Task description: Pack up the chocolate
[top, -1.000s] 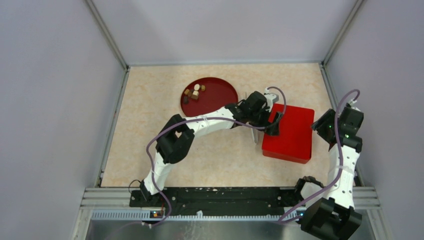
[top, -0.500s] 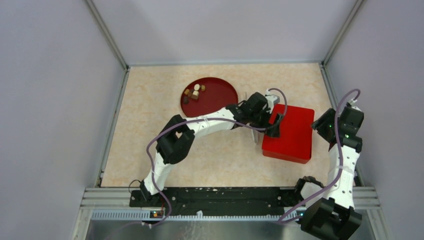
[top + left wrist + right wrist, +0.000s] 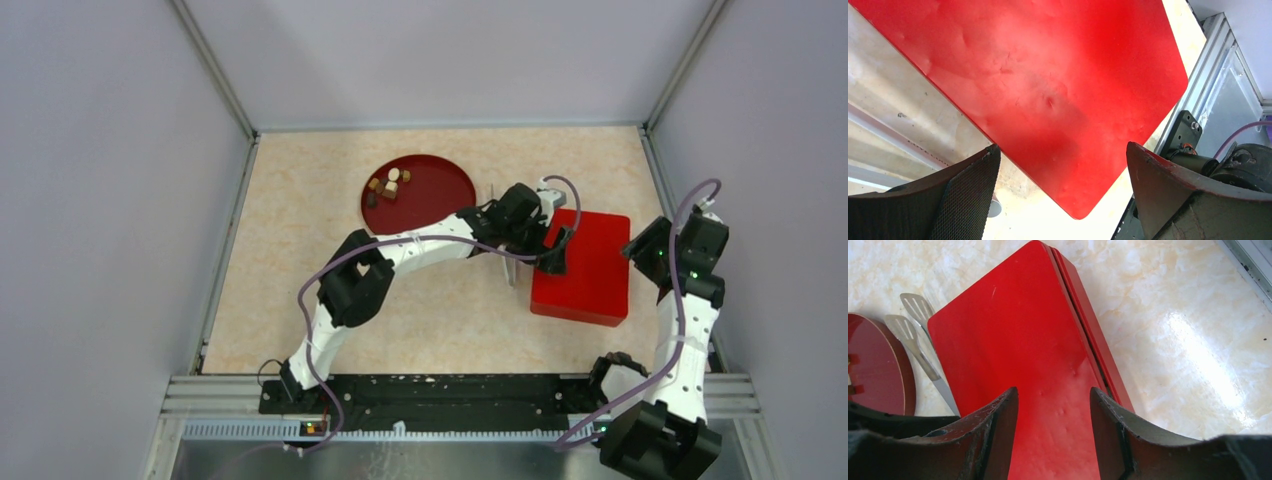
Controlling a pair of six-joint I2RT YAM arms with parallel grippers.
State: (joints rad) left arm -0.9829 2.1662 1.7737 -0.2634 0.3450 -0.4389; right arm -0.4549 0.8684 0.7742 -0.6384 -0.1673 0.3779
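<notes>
The chocolate (image 3: 388, 186) is a small heap of brown, tan and white chunks on the left part of a round dark-red plate (image 3: 435, 190). A closed red box (image 3: 585, 270) lies to the plate's right. My left gripper (image 3: 553, 252) is open wide at the box's left edge. In the left wrist view the left gripper (image 3: 1063, 150) spans a near corner of the box lid (image 3: 1048, 75) and holds nothing. My right gripper (image 3: 647, 262) hangs at the box's right edge. In the right wrist view the right gripper (image 3: 1053, 396) has its jaws apart above the lid (image 3: 1013, 340).
Metal tongs (image 3: 913, 335) lie on the table between the plate (image 3: 878, 370) and the box, partly under my left arm (image 3: 420, 245). Grey walls close in the table on three sides. An aluminium rail (image 3: 450, 385) runs along the near edge.
My left gripper has shifted slightly right, and the red box has slid a little to the right with it. The right arm has barely moved.
</notes>
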